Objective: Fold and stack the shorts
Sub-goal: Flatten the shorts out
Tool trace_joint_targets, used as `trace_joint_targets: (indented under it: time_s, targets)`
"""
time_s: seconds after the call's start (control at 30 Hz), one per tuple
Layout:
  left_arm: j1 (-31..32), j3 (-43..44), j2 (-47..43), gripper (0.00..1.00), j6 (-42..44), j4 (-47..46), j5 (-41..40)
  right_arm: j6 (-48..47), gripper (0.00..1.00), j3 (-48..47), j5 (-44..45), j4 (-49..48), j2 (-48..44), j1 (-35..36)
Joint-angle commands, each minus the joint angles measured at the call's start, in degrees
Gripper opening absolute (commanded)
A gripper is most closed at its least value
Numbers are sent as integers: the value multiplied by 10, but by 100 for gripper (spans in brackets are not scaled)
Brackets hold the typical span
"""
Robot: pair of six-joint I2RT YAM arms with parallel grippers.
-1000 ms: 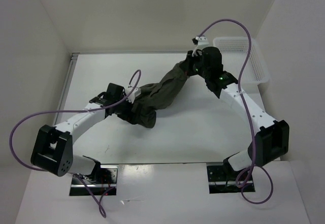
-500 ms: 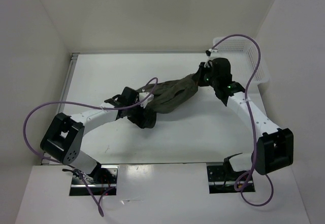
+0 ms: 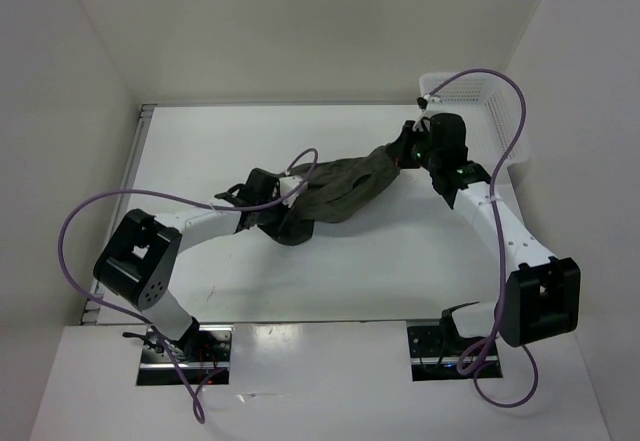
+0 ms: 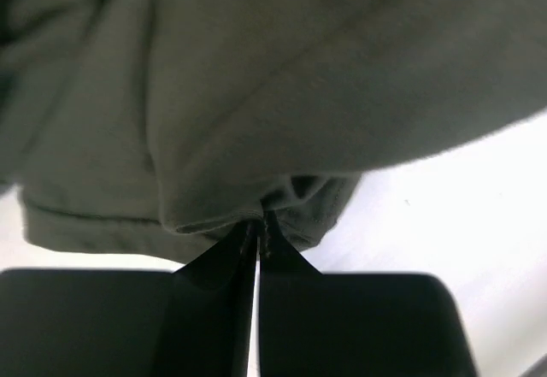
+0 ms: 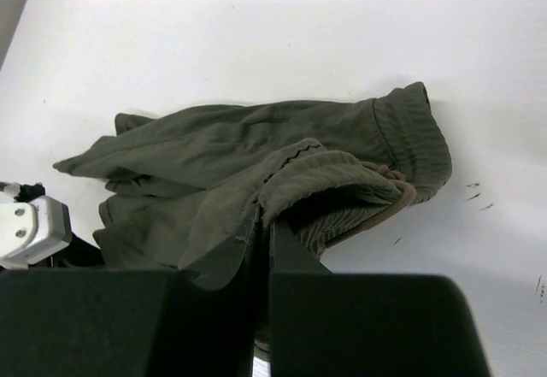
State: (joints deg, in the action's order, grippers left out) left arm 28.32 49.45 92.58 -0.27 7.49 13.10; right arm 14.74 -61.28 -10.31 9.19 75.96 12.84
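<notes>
The dark olive-green shorts (image 3: pixel 340 189) lie bunched in the middle of the white table, stretched between my two grippers. My left gripper (image 3: pixel 283 204) is shut on a fold of fabric at the shorts' lower-left end; in the left wrist view the fingertips (image 4: pixel 259 227) pinch a hem of the shorts (image 4: pixel 256 95). My right gripper (image 3: pixel 400 151) is shut on the upper-right end. In the right wrist view the gripper (image 5: pixel 265 215) clamps a ribbed edge of the shorts (image 5: pixel 205 163) next to the waistband (image 5: pixel 410 138).
A white mesh basket (image 3: pixel 500 111) stands at the back right corner, just behind the right arm. Purple cables loop above both arms. The table's left edge (image 3: pixel 135 171) runs along a wall. A white part of the left arm (image 5: pixel 26 227) shows in the right wrist view.
My left gripper has moved right into the shorts and shut on the fabric. The right gripper has carried its end of the shorts right and nearer, so the shorts sit more compactly.
</notes>
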Motion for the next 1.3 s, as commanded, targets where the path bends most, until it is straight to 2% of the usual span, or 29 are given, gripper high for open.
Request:
trace_joint_targets:
  time_s: [0.0,0.1,0.13,0.23,0.33,0.43,0.53,0.6,0.67,0.7,0.73,0.77,0.8,0.83,0.87,0.9,0.97,1.07,1.2,1.27]
  targets:
    - [0,42,1,0,3,-48,-57,6,0,-10,-26,-56,-17,-24]
    - [-36,86,-5,0,3,-54,-120,12,0,-57,-40,-64,12,-36]
    - [-75,109,-6,0,3,-43,-129,12,0,-74,-40,-64,36,-42]
    - [-152,233,0,0,3,13,-129,19,0,-155,-59,-58,86,-48]
    - [-173,295,-21,0,3,50,-139,26,0,-226,-74,-65,113,-48]
    - [-179,276,-67,0,3,88,-153,32,0,-245,-88,-65,113,-48]
    - [-151,192,-116,0,3,144,-165,39,0,-202,-94,-65,96,-48]
    - [-123,114,-153,0,3,185,-165,51,1,-136,-94,-47,70,-42]
    - [-103,74,-182,3,3,244,-132,69,19,-65,-78,-22,44,-42]
    - [-103,45,-191,8,3,265,-116,96,27,-43,-73,-10,36,-42]
    - [-98,34,-198,23,3,284,-100,105,30,-5,-73,1,29,-42]
    - [-98,26,-210,36,3,318,-69,111,45,13,-73,24,12,-42]
    - [-98,19,-210,46,3,331,-58,124,50,29,-63,35,2,-42]
    - [-98,7,-218,50,3,339,-50,124,52,56,-40,43,-9,-42]
    - [-98,1,-223,53,3,339,-50,135,58,69,-22,59,-35,-42]
    - [-98,1,-224,53,3,330,-50,153,62,79,-3,65,-49,-42]
    - [-110,-6,-211,55,3,285,-58,173,65,104,46,74,-76,-42]
    - [-151,5,-167,55,3,235,-58,222,65,120,81,80,-104,-42]
    - [-200,32,-97,56,3,198,-58,265,65,144,86,114,-93,-42]
    - [-200,32,-85,57,3,190,-78,272,65,144,86,130,-79,-37]
